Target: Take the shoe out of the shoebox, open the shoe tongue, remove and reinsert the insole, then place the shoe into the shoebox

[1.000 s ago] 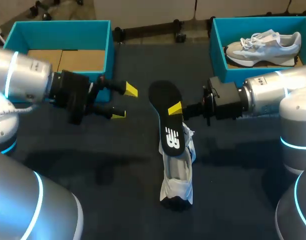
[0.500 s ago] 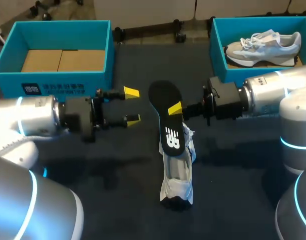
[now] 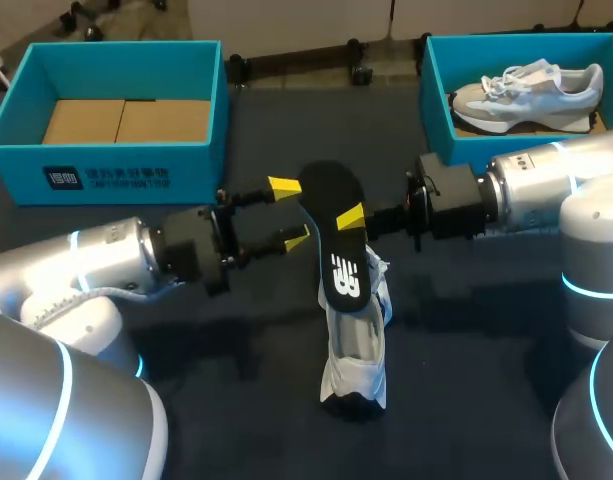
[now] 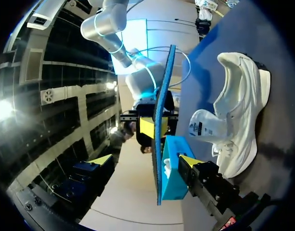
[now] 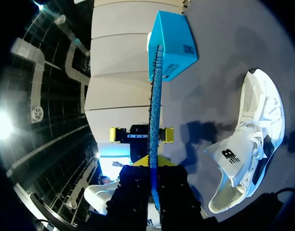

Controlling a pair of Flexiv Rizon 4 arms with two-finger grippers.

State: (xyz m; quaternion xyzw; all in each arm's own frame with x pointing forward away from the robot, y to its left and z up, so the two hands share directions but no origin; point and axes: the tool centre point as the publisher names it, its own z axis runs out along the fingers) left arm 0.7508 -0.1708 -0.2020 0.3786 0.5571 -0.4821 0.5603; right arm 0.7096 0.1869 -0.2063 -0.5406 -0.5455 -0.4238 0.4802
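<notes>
We record the right hand (image 3: 351,218) clenched on the black insole (image 3: 338,245), one yellow finger on its upper face, holding it raised over the dark desk (image 3: 186,400) between the left shoebox (image 3: 116,178) and the right shoebox (image 3: 436,95). The left hand (image 3: 292,211) is released, its fingers spread just beside the insole's opposite edge, and we cannot tell whether they touch it. The white shoe (image 3: 356,345) rests on the desk outside both boxes, just beneath the insole's lower end, and a second shoe (image 3: 531,88) lies inside the right shoebox.
</notes>
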